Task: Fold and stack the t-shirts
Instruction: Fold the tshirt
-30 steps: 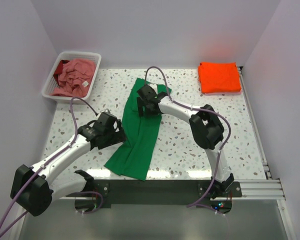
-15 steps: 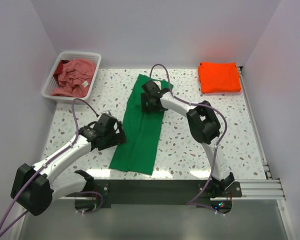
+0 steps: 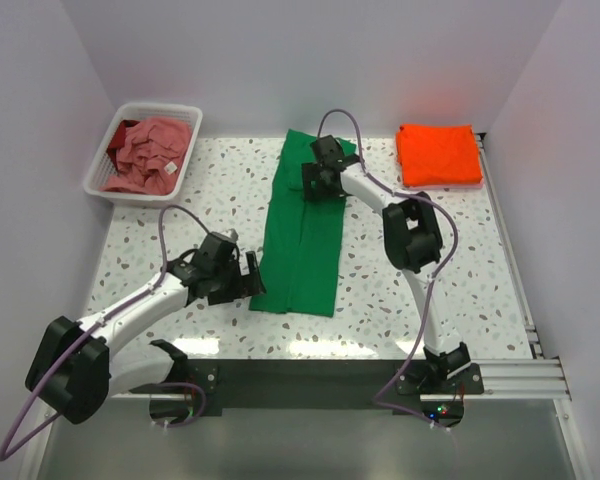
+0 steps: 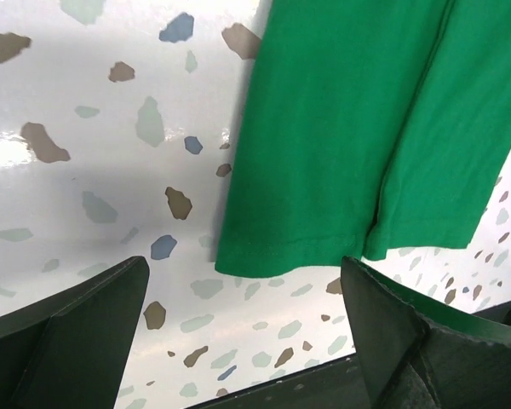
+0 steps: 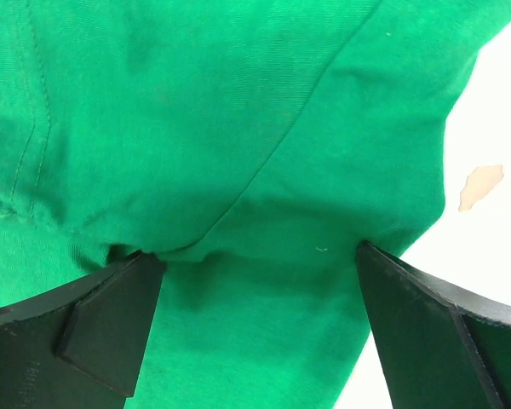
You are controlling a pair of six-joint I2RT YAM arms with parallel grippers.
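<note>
On the speckled bench we have left tool & right tool wide-open at opp. ends of the green t-shirt strip, prob. to fold it crosswise.

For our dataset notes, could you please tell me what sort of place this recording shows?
Likely a robot lab workcell, not a home: the left arm and right arm are mounted at a speckled table boxed in by plain white walls.

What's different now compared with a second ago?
The green t-shirt slid away from the arm bases and straightened from a slant; the right fingers, spread open on it, travelled with it. The left fingers, open, shifted to its near hem. The orange t-shirt and the basket with the pink t-shirt stayed put.
</note>
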